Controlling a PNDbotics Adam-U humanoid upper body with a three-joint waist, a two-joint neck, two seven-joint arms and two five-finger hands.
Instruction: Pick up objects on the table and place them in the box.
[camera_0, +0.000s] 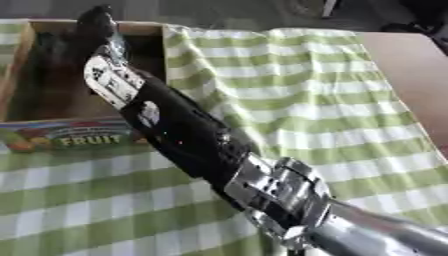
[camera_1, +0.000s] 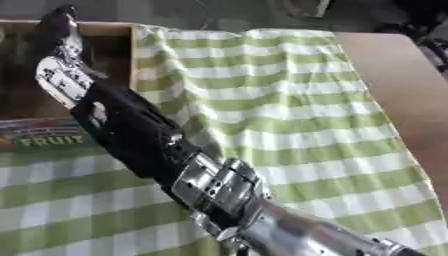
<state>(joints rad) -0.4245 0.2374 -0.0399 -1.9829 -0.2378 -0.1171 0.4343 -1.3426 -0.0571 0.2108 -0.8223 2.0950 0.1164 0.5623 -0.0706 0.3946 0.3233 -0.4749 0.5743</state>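
My right arm runs from the lower right corner up to the top left, black with silver joints. Its hand (camera_0: 94, 22) hangs over the open cardboard box (camera_0: 79, 134), near the box's far wall. The hand shows black with white parts, and a dark toy shows at its fingertips. The box's inside is dark and partly covered by the forearm; I make out nothing in it. The box's front wall bears a coloured label reading FRUIT. No loose object shows on the cloth. My left hand is in neither view.
A green and white checked cloth (camera_0: 297, 85) covers the table. Bare brown tabletop (camera_0: 411, 75) shows along the right side. The box stands at the cloth's far left corner.
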